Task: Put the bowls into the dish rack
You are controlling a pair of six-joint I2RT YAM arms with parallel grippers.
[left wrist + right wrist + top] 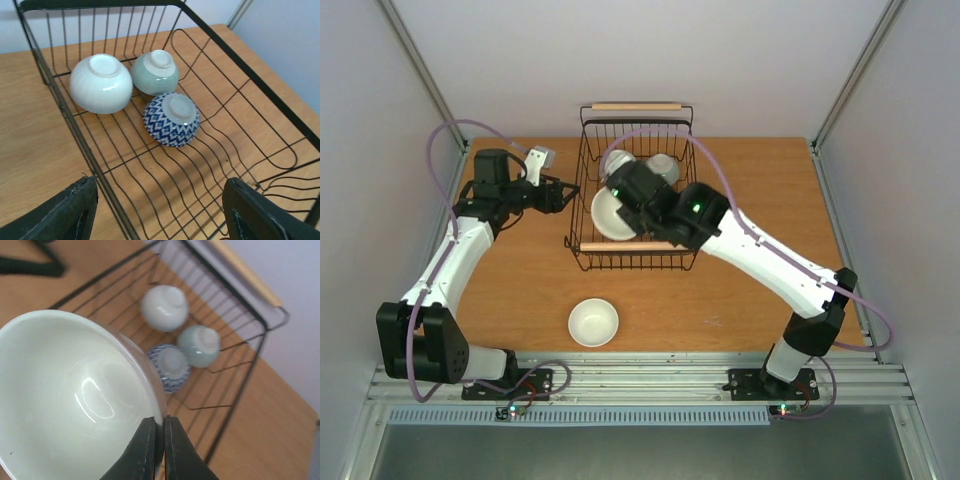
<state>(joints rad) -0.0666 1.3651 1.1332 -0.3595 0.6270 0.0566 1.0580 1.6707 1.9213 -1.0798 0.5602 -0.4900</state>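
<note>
Desk (520,280) carries the rack (584,150). Right tool (160,432) is clenched on the rim of a big white bowl (65,400), over the rack's near end. Left tool (160,202) is released, at the rack's left wall. Wrist views show three upside-down bowls ahead of both tools, bunched together: cream bowl (100,82), green bowl (155,72), blue bowl (171,119). In the top view the arm hides the blue one. Top view only: spare bowl (593,321) on the desk behind the tools.

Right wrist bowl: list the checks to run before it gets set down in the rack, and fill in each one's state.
1. Right gripper shut on the cream bowl at its rim: ok.
2. Cream bowl over the dish rack, within its walls: ok.
3. Bare rack floor on the near side of the white bowl, pale green bowl and blue-patterned bowl: ok.
4. Left gripper open, empty, beside the rack's left wall: ok.
5. Cream bowl's height above the rack floor: cannot tell.
</note>
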